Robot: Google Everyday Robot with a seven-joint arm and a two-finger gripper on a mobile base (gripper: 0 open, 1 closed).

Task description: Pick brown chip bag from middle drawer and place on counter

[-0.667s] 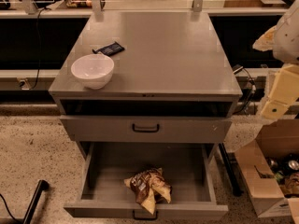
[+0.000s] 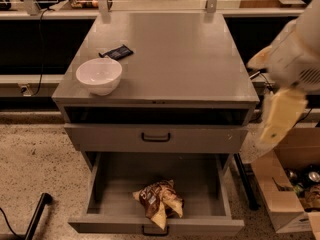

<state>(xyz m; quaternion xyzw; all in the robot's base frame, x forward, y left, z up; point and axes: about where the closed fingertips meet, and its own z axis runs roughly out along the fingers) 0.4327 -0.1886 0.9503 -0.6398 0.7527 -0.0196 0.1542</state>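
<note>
Glossy brown-and-tan foil chip bag (image 2: 159, 202) lies at the front of the open wide grey metal drawer (image 2: 200, 176). The pale tool (image 2: 279, 118) hangs right of the flat grey metal surface (image 2: 180, 59), well apart; it is open.

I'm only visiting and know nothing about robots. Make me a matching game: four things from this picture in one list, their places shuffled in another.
Things:
1. white bowl
2. brown chip bag
3. dark packet
4. gripper

Places:
A. lying in the open middle drawer, near its front
B. in the air, off the right side of the counter
C. on the counter, near its front left corner
D. on the counter, just behind the bowl

Pairs: 1-C, 2-A, 3-D, 4-B
</note>
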